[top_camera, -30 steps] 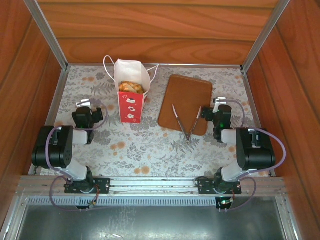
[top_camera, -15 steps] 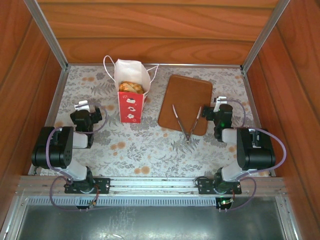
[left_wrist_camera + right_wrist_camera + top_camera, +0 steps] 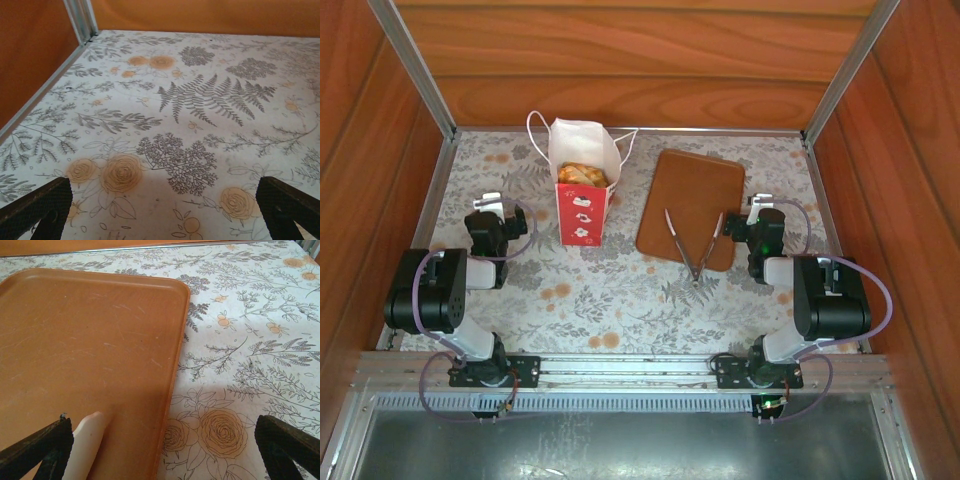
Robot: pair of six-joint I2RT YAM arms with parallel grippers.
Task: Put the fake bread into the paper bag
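Just left of table's [image 3: 620, 290] centre, top view: paper bag [image 3: 582, 205] upright, long axis vertical, mouth up. Fake bread [image 3: 584, 175] inside, heaped near mouth; pieces' heading unclear. Left tool [image 3: 490, 208] and right tool [image 3: 760, 208] wide open, empty.
Left wrist: fingers [image 3: 35, 210] spread over floral table.
Right wrist: fingers [image 3: 287, 442] spread over board [image 3: 90, 340] edge; tongs [image 3: 87, 440] tip untouched.
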